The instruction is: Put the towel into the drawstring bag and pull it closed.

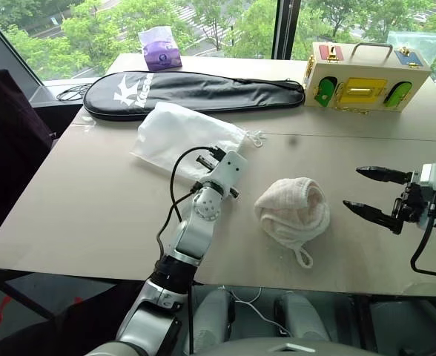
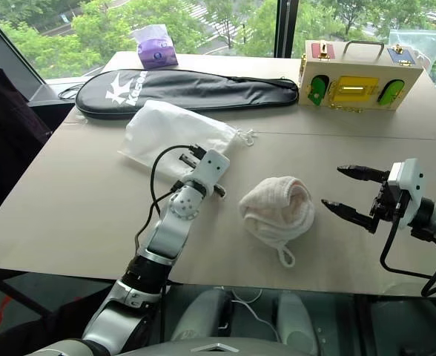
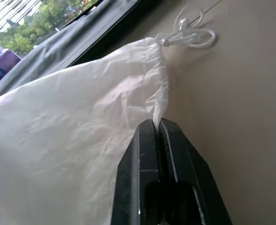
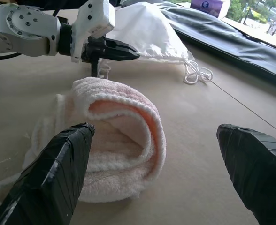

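Step in hand, as judged: taking hold of the bag's mouth; the towel is not yet inside. The next move calls for lifting the pinched edge so the mouth gapes, then bringing the towel across to it.

Near row:
- Towel [image 1: 294, 209], one: cream terry, bunched in a loose roll on the table [image 1: 92, 215], its small loop toward the near edge. It lies between the two grippers and apart from the bag.
- Right gripper [image 1: 372, 191], one: fingers spread wide, empty, level, just beside the towel and not touching it.
- Left gripper [image 3: 159, 127], one: fingers clenched together, nipping the thin edge of the bag near its mouth.

Middle row:
- Drawstring bag [image 1: 179, 136], one: smooth white pouch, lying flat, with its cord [image 3: 190, 33] knotted in loops at the gathered corner.

Far row:
- Black racket case [image 1: 196, 92], one, lying lengthwise just behind the bag.
- Wooden latch box [image 1: 366, 76], one, with a handle on top and coloured panels.
- Purple tissue pack [image 1: 159, 48], one.
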You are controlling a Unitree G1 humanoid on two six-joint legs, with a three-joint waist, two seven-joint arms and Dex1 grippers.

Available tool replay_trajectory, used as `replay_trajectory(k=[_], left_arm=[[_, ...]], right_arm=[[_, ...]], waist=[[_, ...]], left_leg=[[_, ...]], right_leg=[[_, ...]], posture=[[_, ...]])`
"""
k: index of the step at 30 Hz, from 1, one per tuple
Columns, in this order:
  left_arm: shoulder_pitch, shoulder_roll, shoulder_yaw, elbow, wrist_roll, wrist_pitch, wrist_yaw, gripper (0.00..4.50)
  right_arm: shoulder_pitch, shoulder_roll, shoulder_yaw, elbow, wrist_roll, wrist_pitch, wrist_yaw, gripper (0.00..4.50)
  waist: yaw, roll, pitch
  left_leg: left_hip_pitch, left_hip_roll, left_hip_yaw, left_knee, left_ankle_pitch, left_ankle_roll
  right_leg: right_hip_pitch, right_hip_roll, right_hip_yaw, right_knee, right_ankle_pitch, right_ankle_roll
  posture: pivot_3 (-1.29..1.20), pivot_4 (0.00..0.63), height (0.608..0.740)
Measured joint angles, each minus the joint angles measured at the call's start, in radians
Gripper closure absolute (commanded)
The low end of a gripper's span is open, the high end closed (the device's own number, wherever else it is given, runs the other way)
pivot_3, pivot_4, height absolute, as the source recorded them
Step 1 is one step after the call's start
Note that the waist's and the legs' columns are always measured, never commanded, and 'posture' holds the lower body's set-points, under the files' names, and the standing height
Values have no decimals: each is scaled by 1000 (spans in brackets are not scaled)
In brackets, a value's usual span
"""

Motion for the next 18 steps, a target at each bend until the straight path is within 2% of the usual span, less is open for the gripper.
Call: replay_trajectory(k=[4,9,13,18], left_arm=[[-21,137,53,-89,-38,-112,-87,4482],[-103,241,140,-164,-137,-165,-213,4482],[-114,290,146,-184,-167,-197,-292,4482],[-113,294,144,-157,-176,-226,-307,4482]], right_arm=[[-2,18,2,-1,5,4,-7,0],[-18,36,3,-16,16,28,-29,0],[-28,72,15,-59,50,102,-86,0],[-56,94,29,-85,78,199,-167,0]], waist=[[1,0,0],[1,0,0],[1,0,0],[1,0,0]], left_leg=[[0,1,0,0,0,0],[-2,0,0,1,0,0],[-3,0,-1,0,0,0],[-4,0,-1,1,0,0]], right_leg=[[-1,0,0,0,0,0],[-1,-2,0,-1,0,0],[-2,-1,-1,-1,0,0],[-3,1,-2,0,0,0]], posture=[[0,150,740],[0,150,740],[0,150,740],[0,150,740]])
